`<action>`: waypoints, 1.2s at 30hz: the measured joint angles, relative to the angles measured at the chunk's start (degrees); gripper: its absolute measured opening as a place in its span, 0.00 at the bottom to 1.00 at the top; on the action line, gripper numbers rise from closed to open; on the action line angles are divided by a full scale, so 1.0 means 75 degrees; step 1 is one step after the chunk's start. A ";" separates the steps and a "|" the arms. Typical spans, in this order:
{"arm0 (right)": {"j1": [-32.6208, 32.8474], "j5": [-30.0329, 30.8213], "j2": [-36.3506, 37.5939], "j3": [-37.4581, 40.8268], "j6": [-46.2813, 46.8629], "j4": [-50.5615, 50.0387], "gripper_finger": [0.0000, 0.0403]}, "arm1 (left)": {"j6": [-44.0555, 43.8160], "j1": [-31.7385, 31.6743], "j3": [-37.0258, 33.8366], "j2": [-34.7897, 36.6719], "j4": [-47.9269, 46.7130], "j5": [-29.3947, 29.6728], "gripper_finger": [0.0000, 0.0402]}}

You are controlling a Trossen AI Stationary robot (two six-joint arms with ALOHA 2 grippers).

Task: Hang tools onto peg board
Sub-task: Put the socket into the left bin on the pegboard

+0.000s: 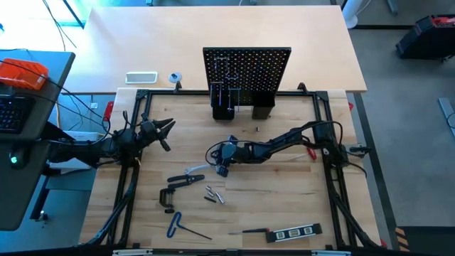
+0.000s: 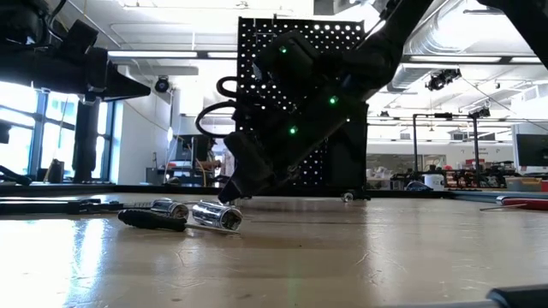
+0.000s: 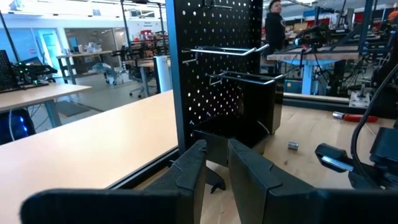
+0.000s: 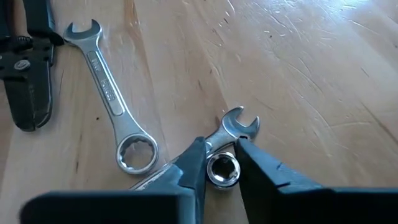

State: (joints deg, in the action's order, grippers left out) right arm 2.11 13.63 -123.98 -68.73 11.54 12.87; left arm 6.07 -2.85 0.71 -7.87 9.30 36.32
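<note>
The black peg board (image 1: 247, 71) stands upright at the table's far edge, with holder boxes (image 1: 222, 110) at its base. My right gripper (image 4: 221, 155) is down at the table's middle (image 1: 222, 167), shut on a small silver socket (image 4: 239, 121). A larger silver wrench (image 4: 106, 87) lies flat beside it. Black-handled pliers (image 1: 186, 180), a black C-clamp (image 1: 166, 198), a blue-handled hex key (image 1: 175, 226), a screwdriver (image 1: 249, 231) and a black level (image 1: 295, 232) lie on the near half of the table. My left gripper (image 3: 217, 168) waits at the left (image 1: 165, 131), level, slightly open, with nothing in it. My right gripper pinches the small socket between its two fingers, just by a wrench's open-jawed end (image 4: 231, 134), which sticks out past the fingertips. A silver ring (image 4: 222, 169) shows in the gap. The fingers slant down from the table's right side. The wrench lies on the table.
Small silver sockets and bits (image 1: 215, 194) lie near the pliers, and show in the low view (image 2: 214, 214). A red-handled tool (image 1: 311, 151) lies by the right arm. A white tray (image 1: 141, 77) and a tape roll (image 1: 175, 77) sit beyond the frame at far left.
</note>
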 joint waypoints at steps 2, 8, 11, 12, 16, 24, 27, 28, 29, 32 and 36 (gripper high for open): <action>0.0023 -0.0012 0.0000 0.0002 -0.0016 -0.0050 0.13 | -0.0003 0.0000 0.0000 0.0001 0.0000 0.0000 0.15; 0.0035 -0.0015 0.0037 -0.0006 -0.0151 -0.0111 0.13 | -0.0001 0.0000 0.0000 0.0000 -0.0045 0.0000 0.15; 0.0040 0.0115 0.0210 0.0018 -0.0332 -0.0324 0.13 | 0.0000 0.0000 0.0000 0.0002 -0.0059 0.0000 0.15; 0.0044 0.0220 0.0299 0.0026 -0.0442 -0.0438 0.13 | -0.0003 0.0000 0.0000 0.0002 -0.0061 0.0000 0.15; 0.0046 0.0908 0.0792 0.0055 -0.1035 -0.0785 0.13 | 0.0002 0.0000 0.0000 0.0002 -0.0063 -0.0003 0.15; -0.0178 0.2298 0.1554 0.0035 -0.2356 -0.0405 0.13 | -0.0003 0.0000 0.0000 0.0002 -0.0064 -0.0009 0.15; -0.0400 0.2696 0.1676 0.0026 -0.2833 -0.0044 0.13 | -0.0003 0.0000 0.0000 0.0002 -0.0064 -0.0010 0.15; -0.0490 0.2780 0.1676 0.0026 -0.2998 0.0021 0.13 | -0.0003 0.0000 0.0000 0.0002 -0.0064 -0.0015 0.15; -0.0585 0.2811 0.1676 0.0026 -0.3116 0.0175 0.13 | -0.0006 0.0000 0.0000 0.0000 -0.0064 -0.0015 0.15; -0.0870 0.2844 0.1682 0.0025 -0.3408 0.0752 0.13 | -0.0110 0.0000 0.0000 0.0002 -0.0064 -0.0015 0.15; -0.1251 0.2830 0.1687 0.0023 -0.3580 0.1036 0.13 | -0.0187 0.0000 0.0000 0.0002 -0.0064 -0.0015 0.15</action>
State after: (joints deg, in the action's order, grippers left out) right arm -7.27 34.85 -111.33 -68.55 -15.31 20.64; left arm 4.67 -2.85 0.71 -7.86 8.82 36.21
